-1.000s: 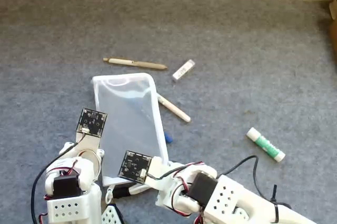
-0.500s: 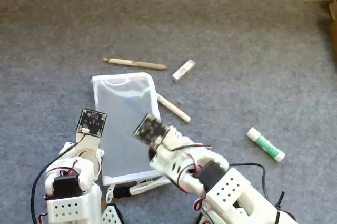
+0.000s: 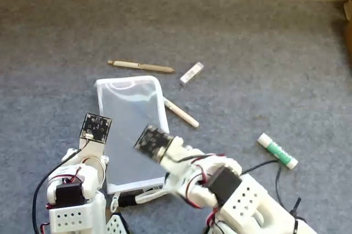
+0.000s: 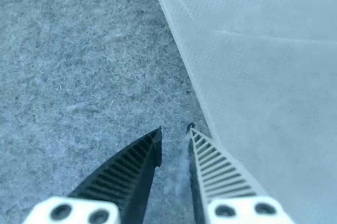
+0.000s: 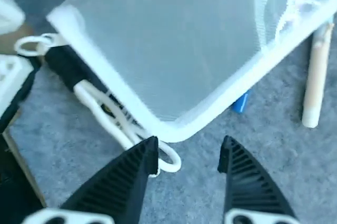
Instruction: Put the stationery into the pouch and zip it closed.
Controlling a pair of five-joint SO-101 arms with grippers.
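The white mesh pouch point(image 3: 131, 110) lies flat on the grey carpet. My left gripper point(image 4: 174, 133) points down at the carpet by the pouch's long left edge point(image 4: 181, 50), its fingers a narrow gap apart with nothing held. My right gripper point(image 5: 188, 153) hangs open above the pouch's near right corner point(image 5: 174, 39), over a white zip-pull loop point(image 5: 169, 164). A blue item point(image 5: 239, 101) pokes out from under that edge. A cream pen point(image 3: 181, 113) lies against the pouch's right side. A brown pen point(image 3: 142, 66), a small white stick point(image 3: 191, 72) and a green-and-white glue stick point(image 3: 278, 150) lie loose.
The left arm point(image 3: 71, 195) stands at the near left and the right arm point(image 3: 225, 187) crosses in from the near right, its wrist over the pouch's right edge. A black tag and white cords point(image 5: 89, 84) trail from the pouch's near end. Open carpet stretches far and right.
The right arm swung from the pouch's near end up over its right edge, then drew back a little to the left. The left arm stayed put.
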